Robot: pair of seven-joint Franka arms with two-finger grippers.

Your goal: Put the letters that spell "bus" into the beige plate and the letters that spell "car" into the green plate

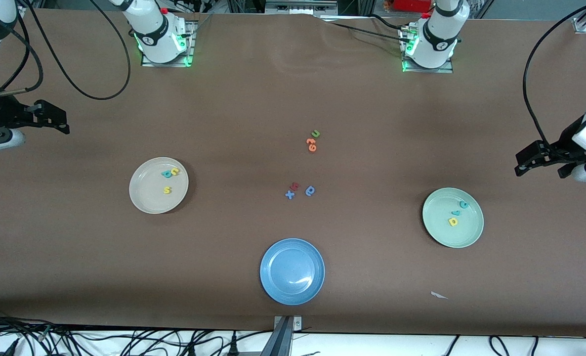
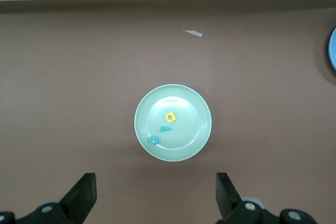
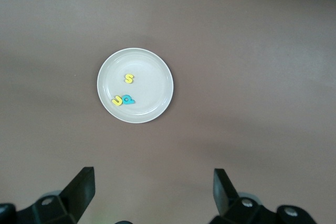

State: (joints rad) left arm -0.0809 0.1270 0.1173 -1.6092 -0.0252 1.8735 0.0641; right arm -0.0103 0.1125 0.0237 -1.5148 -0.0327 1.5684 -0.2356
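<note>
The beige plate (image 1: 145, 198) (image 3: 152, 77) lies toward the right arm's end of the table. In it are a teal b (image 1: 167, 173) (image 3: 128, 99), a yellow u (image 1: 175, 171) (image 3: 117, 100) and a yellow s (image 1: 167, 190) (image 3: 128, 78). The green plate (image 1: 471, 232) (image 2: 197, 108) lies toward the left arm's end and holds a teal c (image 1: 464, 203) (image 2: 153, 140), a teal r (image 1: 455, 212) (image 2: 165, 128) and a yellow a (image 1: 453, 222) (image 2: 170, 116). My left gripper (image 1: 540, 168) (image 2: 156, 192) hangs open and empty over bare table beside the green plate. My right gripper (image 1: 53, 118) (image 3: 152, 190) hangs open and empty over bare table beside the beige plate.
An empty blue plate (image 1: 283, 282) sits near the front edge. Mid-table lie a green u (image 1: 315, 133), orange letters (image 1: 312, 144), a blue x (image 1: 289, 194), a red letter (image 1: 295, 186) and a blue round letter (image 1: 311, 191). A white scrap (image 1: 439, 295) lies near the green plate.
</note>
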